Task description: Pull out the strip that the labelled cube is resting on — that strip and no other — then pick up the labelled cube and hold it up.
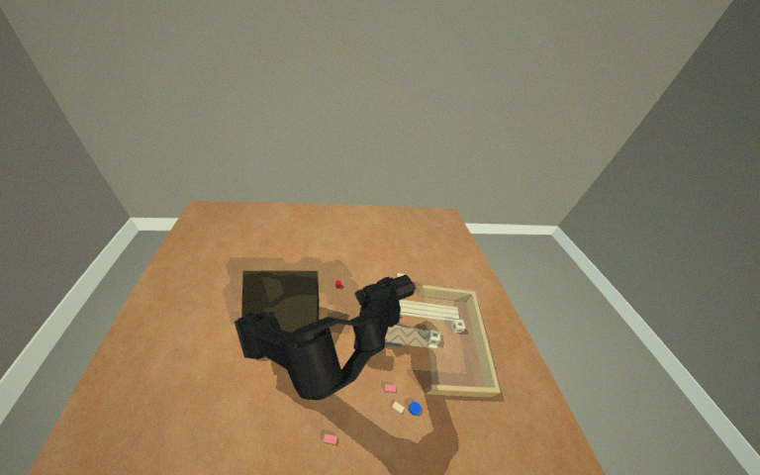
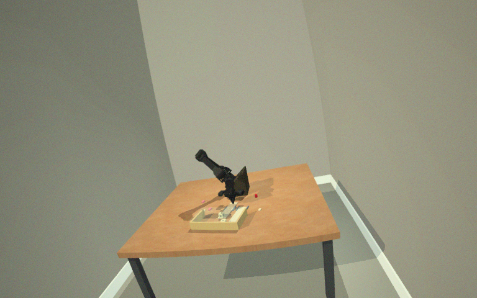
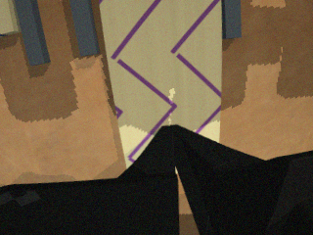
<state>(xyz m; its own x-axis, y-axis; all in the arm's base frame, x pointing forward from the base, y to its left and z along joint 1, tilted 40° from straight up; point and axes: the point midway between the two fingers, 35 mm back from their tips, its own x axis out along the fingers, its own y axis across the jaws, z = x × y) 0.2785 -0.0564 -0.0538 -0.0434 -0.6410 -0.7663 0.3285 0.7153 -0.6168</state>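
Note:
A pale strip with purple zigzags [image 1: 406, 335] [image 2: 229, 209] [image 3: 142, 54] sticks out of the tray's open side. A small white cube [image 1: 434, 336] [image 2: 220, 215] sits on its far end; its marking is unreadable at this size. Another white cube [image 1: 458, 325] [image 2: 223, 220] stands at the far end of a striped strip [image 1: 428, 310] [image 2: 239, 214]. My gripper [image 2: 232, 202] [image 3: 170, 133] is shut on the near end of the zigzag strip; the exact contact is hidden. The arm covers the fingertips in the top view.
The tray's pale walls [image 1: 486, 341] [image 2: 210, 226] enclose three sides. Blue-grey bars [image 3: 85, 29] flank the zigzag strip. A dark panel [image 1: 251, 285] [image 2: 242, 182] stands near the arm's base. A blue disc [image 1: 415, 408], pink blocks [image 1: 390, 388] and a red piece [image 1: 338, 284] lie about.

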